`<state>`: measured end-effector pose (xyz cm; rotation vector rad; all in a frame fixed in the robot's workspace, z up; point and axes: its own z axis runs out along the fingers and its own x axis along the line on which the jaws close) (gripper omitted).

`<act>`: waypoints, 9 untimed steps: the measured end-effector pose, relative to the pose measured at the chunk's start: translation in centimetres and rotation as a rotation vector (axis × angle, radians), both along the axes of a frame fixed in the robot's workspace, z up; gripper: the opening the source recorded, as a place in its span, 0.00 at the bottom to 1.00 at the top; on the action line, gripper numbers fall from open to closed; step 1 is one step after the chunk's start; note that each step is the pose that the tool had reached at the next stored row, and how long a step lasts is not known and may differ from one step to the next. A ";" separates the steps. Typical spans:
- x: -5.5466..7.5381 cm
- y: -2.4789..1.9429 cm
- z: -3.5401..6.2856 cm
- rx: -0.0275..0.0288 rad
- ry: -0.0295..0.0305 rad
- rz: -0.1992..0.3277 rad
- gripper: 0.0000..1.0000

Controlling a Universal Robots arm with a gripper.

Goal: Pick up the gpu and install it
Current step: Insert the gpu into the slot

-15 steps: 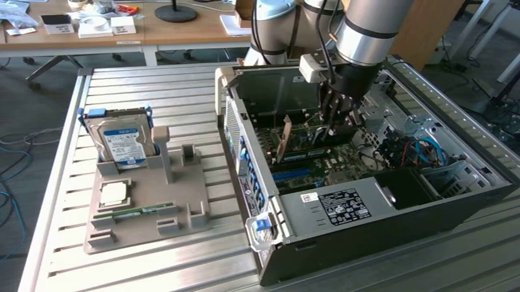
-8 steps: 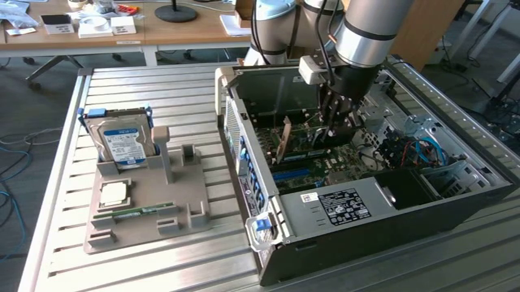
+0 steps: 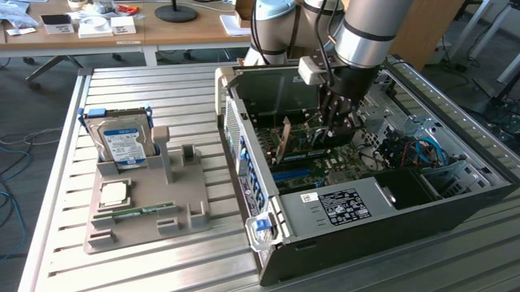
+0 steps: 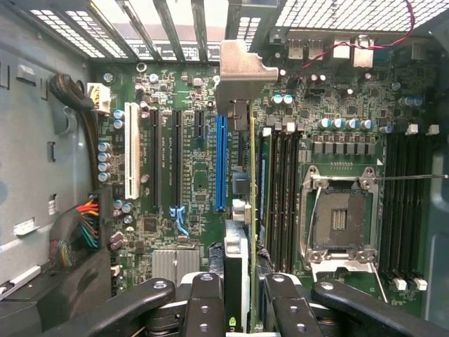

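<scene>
Black fingers (image 4: 203, 309) of the gripper (image 4: 242, 298) fill the close-up from the wrist, and they are pinching the gpu (image 4: 240, 210) by its two faces. From there the card is seen edge-on, standing upright over the green motherboard (image 4: 189, 175). It sits just beside the long blue slot (image 4: 221, 161), between that slot and the rows of black memory slots (image 4: 280, 189). I cannot tell whether its lower edge is seated in anything. Past the fingers, its silver bracket (image 4: 242, 67) reaches up against the slotted back wall of the case.

From across the room, the open computer case (image 3: 390, 237) lies on its side along the exterior view's right edge of the metal table (image 3: 162, 91). Its labelled power supply (image 3: 341, 204) is at the near end. Towards the exterior view's left edge of the table sits a grey holder (image 3: 182, 213). On it lie a memory stick (image 3: 134, 212) and a processor chip (image 3: 114, 193), with a hard drive (image 3: 122, 143) standing at its far end.

Deeper in the case, the gripper (image 3: 335, 131) hangs straight down from the arm (image 3: 366, 30), gripping the gpu (image 3: 309, 129) low among the boards. Beyond the table stands a wooden desk (image 3: 203, 33) with small boxes on it.
</scene>
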<state>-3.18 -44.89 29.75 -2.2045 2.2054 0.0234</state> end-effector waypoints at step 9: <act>-0.4 0.04 -0.30 -0.0001 0.0001 0.000 0.27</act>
